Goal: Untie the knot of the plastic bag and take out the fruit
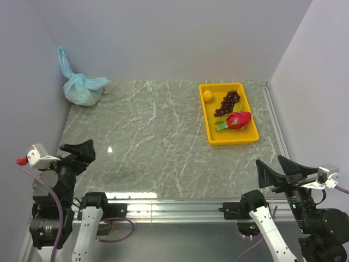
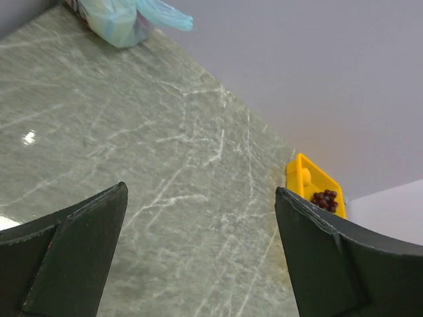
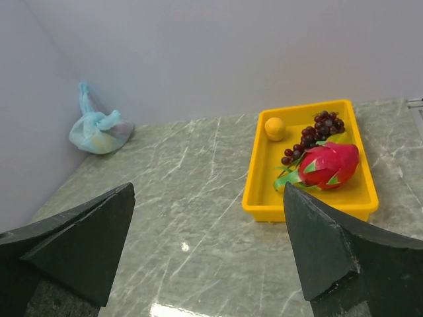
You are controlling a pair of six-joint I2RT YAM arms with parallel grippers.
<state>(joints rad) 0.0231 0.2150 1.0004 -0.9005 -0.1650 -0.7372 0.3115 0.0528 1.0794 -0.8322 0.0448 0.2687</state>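
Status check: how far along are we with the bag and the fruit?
Nothing looks done yet. The thin light blue plastic bag sits in the far left corner, its knot tied, something yellowish inside. Nothing is in hand: the left claw and right claw are open, empty and far from it. Left: reach it, untie it, empty it.

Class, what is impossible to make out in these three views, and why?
Contents of the thin translucent light blue plastic bag: top and right wrist views, crinkled plastic veils them.
Its knot: too small, or cut off, in every view to show how it is tied.
Yellow plastic tray: left wrist view, partly hidden behind the left end effector.
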